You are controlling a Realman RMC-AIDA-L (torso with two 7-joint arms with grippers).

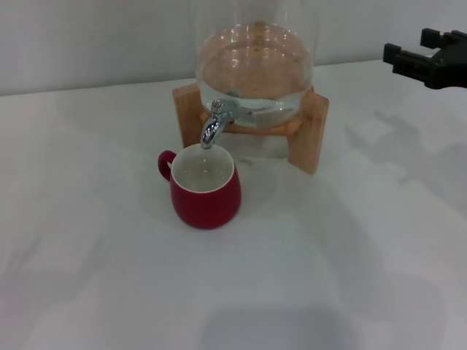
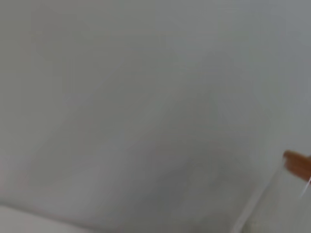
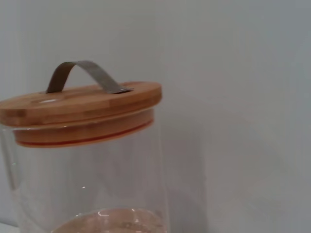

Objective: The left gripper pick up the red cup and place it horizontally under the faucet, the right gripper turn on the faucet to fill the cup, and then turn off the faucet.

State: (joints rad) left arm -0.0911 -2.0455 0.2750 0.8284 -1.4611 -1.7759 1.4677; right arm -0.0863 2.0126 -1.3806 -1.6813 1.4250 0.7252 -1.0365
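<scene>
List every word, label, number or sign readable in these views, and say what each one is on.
None can be read.
The red cup, the faucet, the glass jar, its wooden lid and the wooden stand bear no text.
The right gripper shows no legible label here.

A staged test bench more than a lived-in kitchen: a plain white tabletop (image 1: pixel 95 277) runs back to a bare pale wall (image 1: pixel 87 36) with no cupboards, sink or clutter. The only kitchen-like props are a glass dispenser jar (image 1: pixel 252 65) on a wooden stand (image 1: pixel 310 135), its bamboo lid (image 3: pixel 80 104) with a metal strap handle (image 3: pixel 85 73), and a red cup (image 1: pixel 206 191).
</scene>
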